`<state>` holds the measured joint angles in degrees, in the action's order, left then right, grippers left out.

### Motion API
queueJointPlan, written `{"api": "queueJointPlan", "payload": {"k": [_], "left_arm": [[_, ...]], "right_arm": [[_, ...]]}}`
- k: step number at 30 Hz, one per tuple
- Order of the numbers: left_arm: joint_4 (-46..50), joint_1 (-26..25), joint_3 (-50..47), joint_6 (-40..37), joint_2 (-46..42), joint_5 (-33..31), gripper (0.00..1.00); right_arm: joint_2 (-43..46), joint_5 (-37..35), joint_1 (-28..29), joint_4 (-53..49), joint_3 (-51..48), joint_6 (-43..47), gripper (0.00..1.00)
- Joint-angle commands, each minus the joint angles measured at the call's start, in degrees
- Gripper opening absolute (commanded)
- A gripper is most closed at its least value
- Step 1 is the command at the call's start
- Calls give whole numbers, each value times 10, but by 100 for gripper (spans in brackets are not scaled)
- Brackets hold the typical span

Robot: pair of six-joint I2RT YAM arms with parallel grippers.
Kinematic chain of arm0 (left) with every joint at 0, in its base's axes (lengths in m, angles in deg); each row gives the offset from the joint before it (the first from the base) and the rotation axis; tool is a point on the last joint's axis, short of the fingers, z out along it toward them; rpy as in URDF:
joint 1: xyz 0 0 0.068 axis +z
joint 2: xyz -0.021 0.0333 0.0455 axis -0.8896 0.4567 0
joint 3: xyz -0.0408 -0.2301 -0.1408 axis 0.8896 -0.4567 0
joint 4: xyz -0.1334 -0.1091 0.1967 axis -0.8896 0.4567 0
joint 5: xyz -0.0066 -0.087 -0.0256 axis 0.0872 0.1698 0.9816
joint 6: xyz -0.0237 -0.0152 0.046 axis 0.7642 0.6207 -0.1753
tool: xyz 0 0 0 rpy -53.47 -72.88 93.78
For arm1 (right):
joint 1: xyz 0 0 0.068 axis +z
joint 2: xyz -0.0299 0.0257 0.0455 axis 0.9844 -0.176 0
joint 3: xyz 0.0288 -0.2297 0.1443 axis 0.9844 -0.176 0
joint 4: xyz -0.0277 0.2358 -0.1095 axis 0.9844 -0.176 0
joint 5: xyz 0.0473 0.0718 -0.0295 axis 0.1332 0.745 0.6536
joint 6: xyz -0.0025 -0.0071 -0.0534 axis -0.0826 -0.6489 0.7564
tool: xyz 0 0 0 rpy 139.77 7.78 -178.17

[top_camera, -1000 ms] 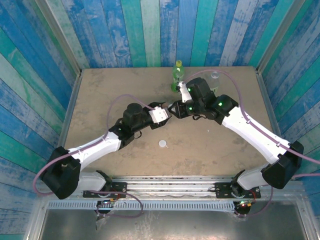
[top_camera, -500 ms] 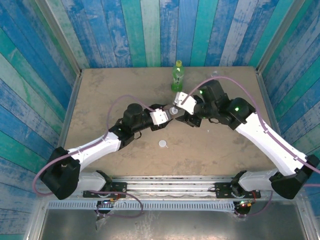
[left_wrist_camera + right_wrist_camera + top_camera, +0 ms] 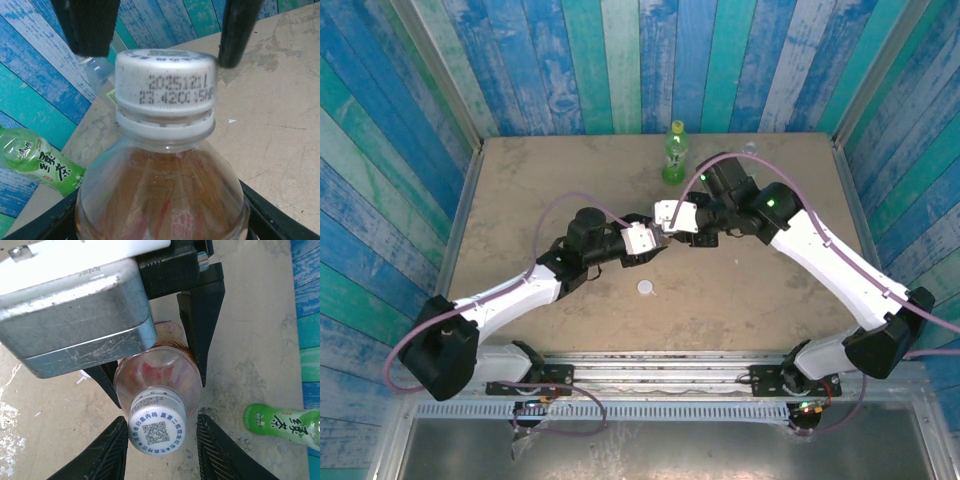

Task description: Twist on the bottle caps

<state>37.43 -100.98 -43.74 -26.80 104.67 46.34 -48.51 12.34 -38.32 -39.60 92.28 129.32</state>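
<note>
An amber bottle (image 3: 162,185) with a red label stands gripped at its body by my left gripper (image 3: 162,212), which is shut on it. A white cap (image 3: 165,82) sits on its neck. My right gripper (image 3: 161,422) straddles that cap (image 3: 157,427) from above, open, with one finger close against it and a gap at the other. From above, both grippers meet mid-table, left (image 3: 648,238) and right (image 3: 669,219). A loose white cap (image 3: 646,287) lies nearer the front. A green bottle (image 3: 674,152) stands at the back, with a clear bottle (image 3: 748,150) partly hidden by the right arm.
Blue and teal plank walls (image 3: 620,60) enclose the tan table (image 3: 530,190) on three sides. The green bottle (image 3: 280,426) stands close behind the grippers. The right arm (image 3: 820,255) crosses the table's right half, with a purple cable (image 3: 570,205) looping above the left arm.
The right gripper drew back from the cap, opened and turned, then came back over the cap with narrower jaws. The left gripper and the amber bottle stayed put.
</note>
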Motion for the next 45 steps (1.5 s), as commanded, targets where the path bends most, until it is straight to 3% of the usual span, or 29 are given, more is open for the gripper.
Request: {"api": "queueJointPlan", "payload": {"k": [1, 7, 10, 13, 15, 17, 19, 21, 23, 26, 28, 31, 35, 41, 45], "left_arm": [[3, -2, 8, -7, -38, 12, 49], [2, -2, 5, -8, -41, 10, 49], [-10, -2, 0, -6, -42, 5, 49], [-31, -1, -1, 4, -41, -13, 49], [-47, -1, -2, 6, -41, -30, 49], [-55, -2, -1, 5, -37, -44, 49], [-58, -2, 3, 2, -30, -51, 49], [-60, -2, 5, 2, -22, -50, 49], [-64, -1, 6, 3, -17, -47, 49], [-67, -2, 3, 7, -19, -38, 49], [-59, -2, 2, 8, -21, -30, 49], [-54, -1, -5, 10, -25, -25, 49], [-63, -2, -24, 16, -37, -15, 48], [-39, -2, -28, 17, -50, 26, 48], [-30, -2, -24, 15, -52, 41, 48]], "right_arm": [[-8, 9, 4, -14, 9, 7, 39], [-19, 1, 4, -16, 15, 4, 27], [-18, -6, 4, -16, 16, -6, 14], [-18, -16, 4, -7, 22, -86, 12], [-14, -47, 1, 38, 11, -218, 14], [-13, -98, 0, 94, -1, -414, 8], [-16, -87, 0, 126, -13, -586, 1], [-22, -70, 1, 140, -31, -772, 1], [-23, -34, 1, 158, -51, -875, 1], [-10, -31, -2, 184, -83, -926, 6], [-1, -28, -7, 182, -88, -888, 16], [23, -24, -9, 171, -88, -747, 36], [73, -5, -9, 140, -105, -459, 52], [126, 45, -2, 107, -125, -136, 53], [109, 56, 14, 65, -101, -39, 52]]}}
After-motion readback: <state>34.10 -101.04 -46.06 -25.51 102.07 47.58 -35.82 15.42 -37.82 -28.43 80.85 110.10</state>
